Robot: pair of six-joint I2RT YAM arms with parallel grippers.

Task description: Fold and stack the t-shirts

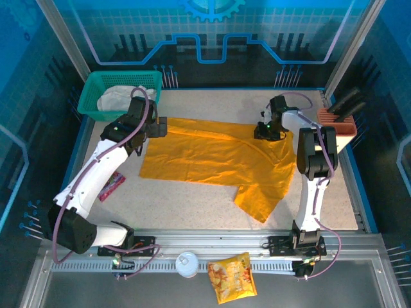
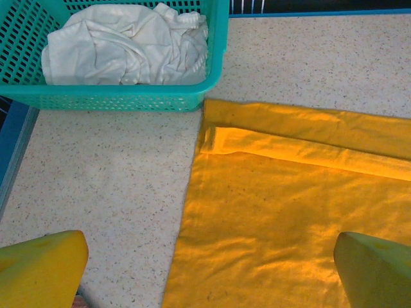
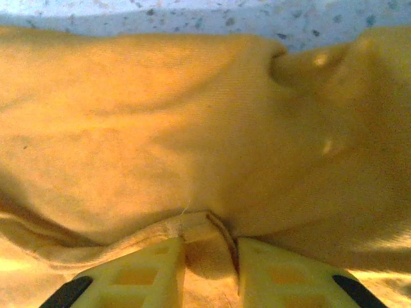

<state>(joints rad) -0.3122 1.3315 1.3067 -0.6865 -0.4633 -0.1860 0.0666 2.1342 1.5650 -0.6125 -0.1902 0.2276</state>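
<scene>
- Top view: mustard t-shirt [image 1: 212, 157] spread flat mid-table [image 1: 192, 212], one sleeve pointing near-right.
- Off-white t-shirt [image 1: 119, 97] crumpled inside teal mesh basket [image 1: 96, 86] at far-left corner.
- Snack packet [image 1: 232, 277] on near rail, well apart from both shirts.
- Left wrist view adds a folded strip along the mustard shirt's far edge; the shirt's corner is just beside the basket wall.
- Right wrist view adds a raised ridge of mustard cloth caught between the fingers, not readable from the top.
- Left gripper [image 2: 209, 250] spread wide above the shirt's left edge, one finger over bare table, the other over cloth; no contact.
- Right gripper [image 3: 210, 250] nearly pressed together, pinching a fold at the shirt's far-right edge.
</scene>
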